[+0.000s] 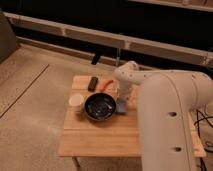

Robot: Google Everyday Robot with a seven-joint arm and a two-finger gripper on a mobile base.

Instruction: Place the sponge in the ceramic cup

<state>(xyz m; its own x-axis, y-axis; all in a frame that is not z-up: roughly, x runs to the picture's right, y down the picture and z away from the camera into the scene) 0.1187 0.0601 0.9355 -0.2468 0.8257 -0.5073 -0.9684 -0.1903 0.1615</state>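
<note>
On the light wooden surface (95, 141), the small flat blue sponge (123, 106) lies just right of the wide dark glossy bowl (99, 107), while the small cream-white ceramic cup (76, 102) stands just left of that bowl. At the end of the white arm, the gripper (121, 97) points down right above the sponge, its fingers spread wide and holding nothing. Farther back lies a black rectangular bar (92, 83).

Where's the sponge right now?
In the camera view, the sponge sits on the wooden table, just right of the dark bowl, directly below the gripper.
</note>
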